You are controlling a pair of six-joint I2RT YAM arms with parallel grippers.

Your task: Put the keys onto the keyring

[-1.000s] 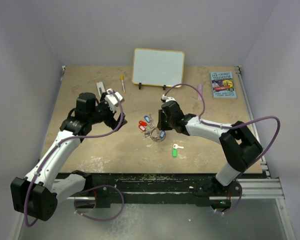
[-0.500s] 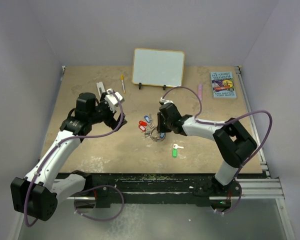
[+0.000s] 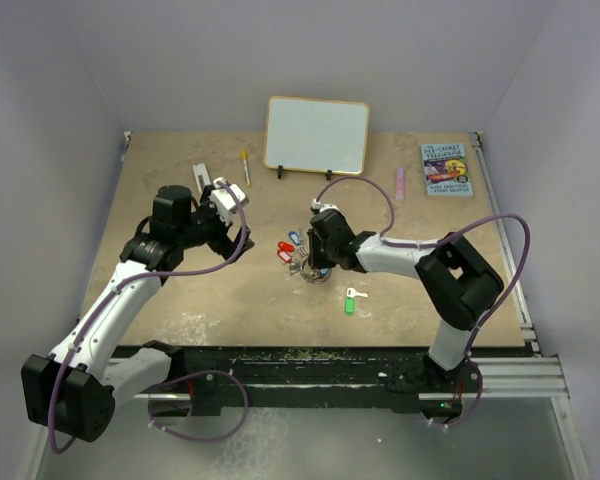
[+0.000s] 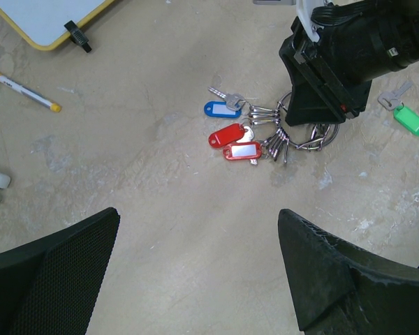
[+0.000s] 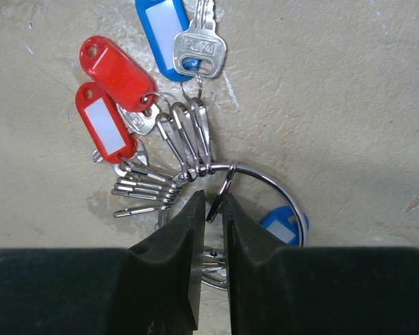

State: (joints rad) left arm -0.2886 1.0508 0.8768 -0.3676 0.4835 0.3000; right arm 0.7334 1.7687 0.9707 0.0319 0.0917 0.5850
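1. The right gripper is down at table level. Its black fingers are clenched almost together on a little metal clip on the thin silver wire keyring, with the clip sitting right in the slit between them.
2. The ring lies flat on the tan speckled tabletop, mid-table. My guess is it's light, stiff and slick, so it'll want to twist or pop out of a pinch. Grabbing the bare arc away from the clutter looks smartest.
3. The small silver keys with red and blue plastic tags fan out from the ring on the side away from the gripper. One more blue tag is tucked under the ring. They're a loose, jangly bunch that will probably swing and drag when the ring comes up.
4. The loose silver key with the green plastic tag lies apart from the bunch, not on the ring yet. It's tiny and flat against the table, so the tag looks the easier handle, leaving the key's hole free.
5. The left gripper hovers well back, jaws spread wide, holding nothing.
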